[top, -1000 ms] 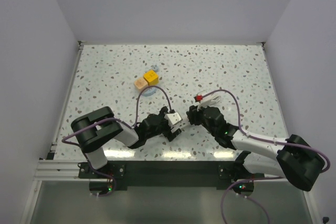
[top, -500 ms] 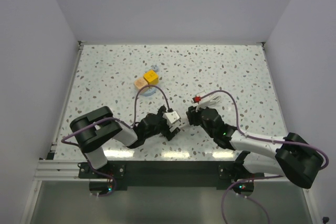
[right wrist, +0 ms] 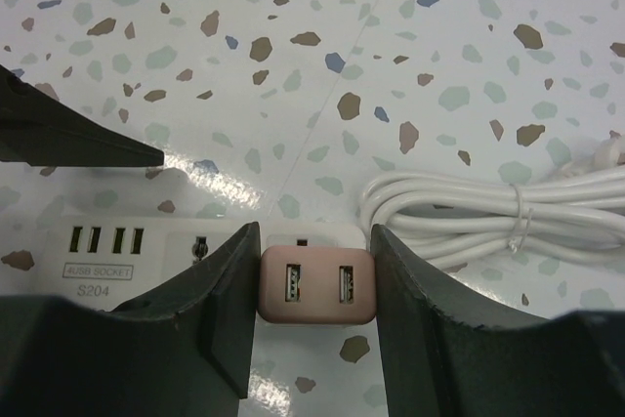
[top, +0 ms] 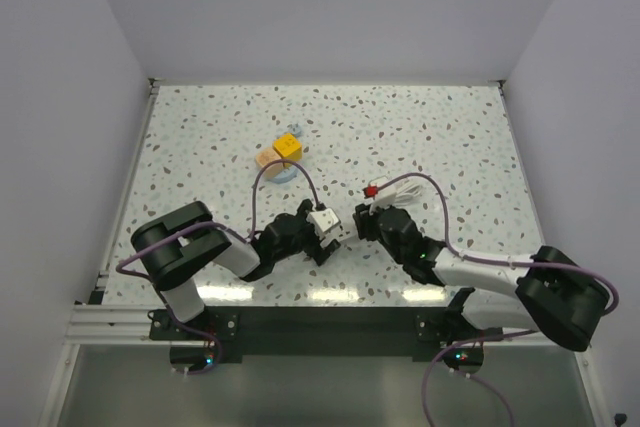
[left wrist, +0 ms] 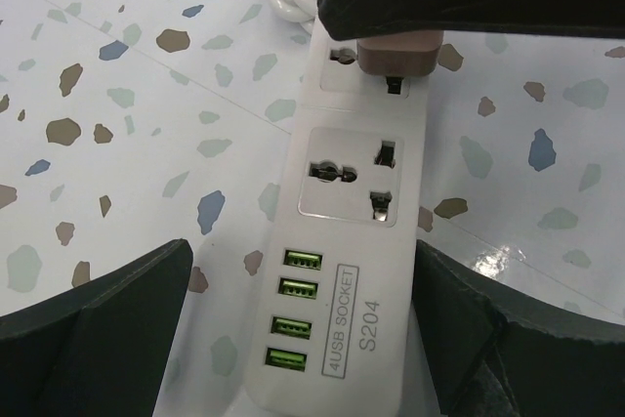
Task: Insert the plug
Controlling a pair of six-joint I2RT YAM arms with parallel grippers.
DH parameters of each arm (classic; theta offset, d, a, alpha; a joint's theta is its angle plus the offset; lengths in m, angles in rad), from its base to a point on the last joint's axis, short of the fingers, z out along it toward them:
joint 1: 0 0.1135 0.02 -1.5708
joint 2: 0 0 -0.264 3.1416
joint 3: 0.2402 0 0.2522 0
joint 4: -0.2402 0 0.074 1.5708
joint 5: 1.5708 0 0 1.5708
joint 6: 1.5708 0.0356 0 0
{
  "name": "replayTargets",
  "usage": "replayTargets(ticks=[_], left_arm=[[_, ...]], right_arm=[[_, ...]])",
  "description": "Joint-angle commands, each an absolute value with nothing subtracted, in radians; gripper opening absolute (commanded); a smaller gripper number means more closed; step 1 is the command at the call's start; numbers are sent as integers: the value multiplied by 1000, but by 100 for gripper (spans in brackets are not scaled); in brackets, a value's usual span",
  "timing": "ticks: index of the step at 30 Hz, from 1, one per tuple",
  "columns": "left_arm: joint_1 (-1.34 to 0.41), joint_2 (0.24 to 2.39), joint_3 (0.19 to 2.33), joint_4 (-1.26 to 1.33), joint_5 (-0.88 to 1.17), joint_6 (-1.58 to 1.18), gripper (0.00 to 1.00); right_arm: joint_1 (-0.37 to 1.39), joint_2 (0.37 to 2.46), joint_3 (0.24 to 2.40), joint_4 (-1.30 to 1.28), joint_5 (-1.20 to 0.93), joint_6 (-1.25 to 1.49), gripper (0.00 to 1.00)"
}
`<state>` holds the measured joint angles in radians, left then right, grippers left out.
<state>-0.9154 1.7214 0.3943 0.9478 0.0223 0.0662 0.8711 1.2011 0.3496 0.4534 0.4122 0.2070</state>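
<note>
Right end effector point(right wrist: 314, 275) is clenched on the plug point(right wrist: 315, 292), one finger on each side face. The plug's two USB ports face my wrist camera. Directly beneath this end effector lies the strip point(left wrist: 344, 192), and the plug is held above the strip's end socket, the one farthest from the USB row. In the left wrist view the plug body is still above that socket face, and the pins are not yet seated.

Left end effector point(left wrist: 293, 339) is released, jaws wide. It straddles the USB end of the strip without visibly gripping it. The coiled cord point(right wrist: 488, 210) lies on the tabletop point(right wrist: 439, 46) just beside the right end effector.

Progress, as I judge it:
- Pick-up is done; alignment is still under way.
- Insertion has not begun yet.
- Left to do: finish the alignment, press down to full seating, then release the plug.
</note>
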Motion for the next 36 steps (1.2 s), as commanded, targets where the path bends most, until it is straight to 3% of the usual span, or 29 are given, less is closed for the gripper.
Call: replayTargets(ticks=[1, 13, 36], left_arm=[[-904, 1697, 380, 979, 18, 67, 96], [-902, 1697, 394, 976, 6, 35, 95], [-848, 1707, 400, 971, 32, 8, 94]], right_arm=[[903, 1236, 356, 448, 455, 207, 0], [1034, 1207, 311, 434, 626, 258, 0], [1106, 1499, 341, 430, 692, 383, 0]])
